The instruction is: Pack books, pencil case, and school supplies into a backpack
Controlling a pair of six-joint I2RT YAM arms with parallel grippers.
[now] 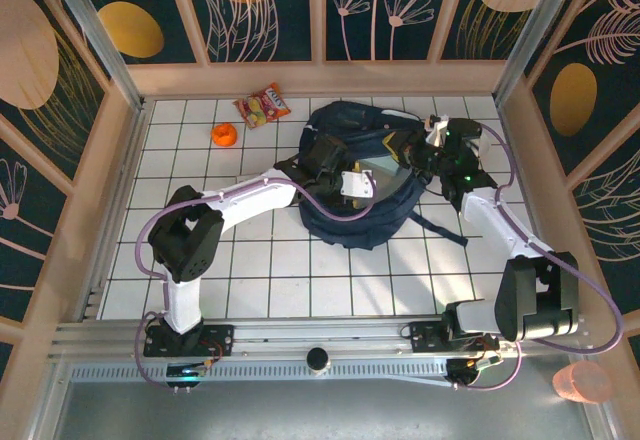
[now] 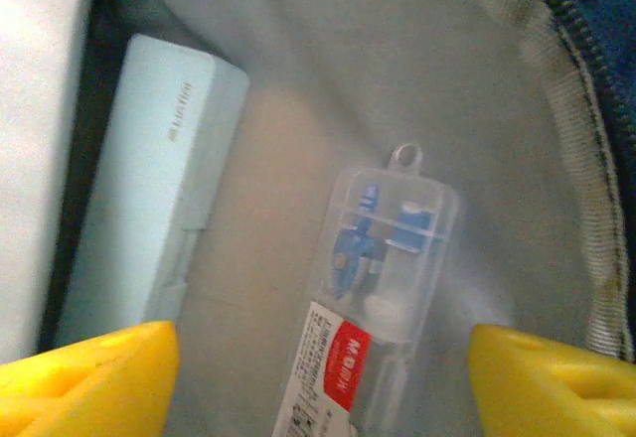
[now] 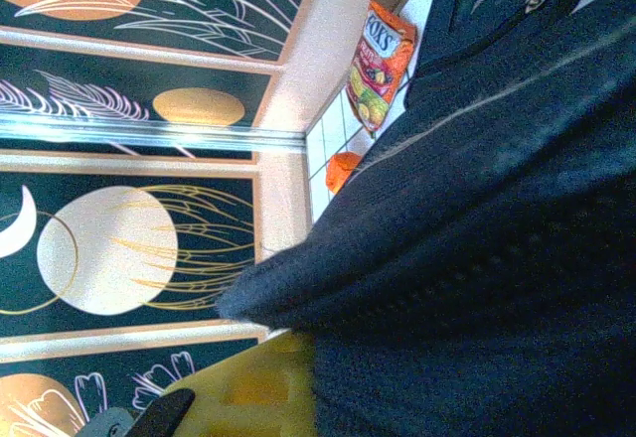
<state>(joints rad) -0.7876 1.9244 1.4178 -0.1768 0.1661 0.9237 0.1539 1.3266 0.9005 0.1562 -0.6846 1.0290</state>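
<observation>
**Overhead view.** The backpack (image 1: 375,228) lies on the white-tiled tabletop (image 1: 260,280) with its main compartment open upward. My left arm reaches in from the left, so that my left claw (image 1: 356,182) sits in the opening. My right claw (image 1: 434,146) is at the bag's right rim. Toward the back wall lie a red-orange snack packet (image 1: 262,106) and an orange round object (image 1: 224,135), both apart from the bag.

**Left wrist view.** My left claw (image 2: 323,377) is released. Its yellow fingertips (image 2: 89,377) stand wide apart at the two lower corners and touch nothing. Between them, on the grey lining (image 2: 397,70), lies a compass set (image 2: 383,258) (clear plastic, blue pieces inside, red label at the near end). To its left and apart from it, a pale bluish-white box (image 2: 159,189), the pencil case, lies along the compartment's side. The zipper (image 2: 596,89) curves down the right edge.

**Right wrist view.** My right claw (image 3: 248,387) is clenched, with a fold of navy backpack (image 3: 477,258) fabric pinched at its yellow finger. Past the fabric, the snack packet (image 3: 383,60) and the orange round object (image 3: 343,171) lie on the tiles.
</observation>
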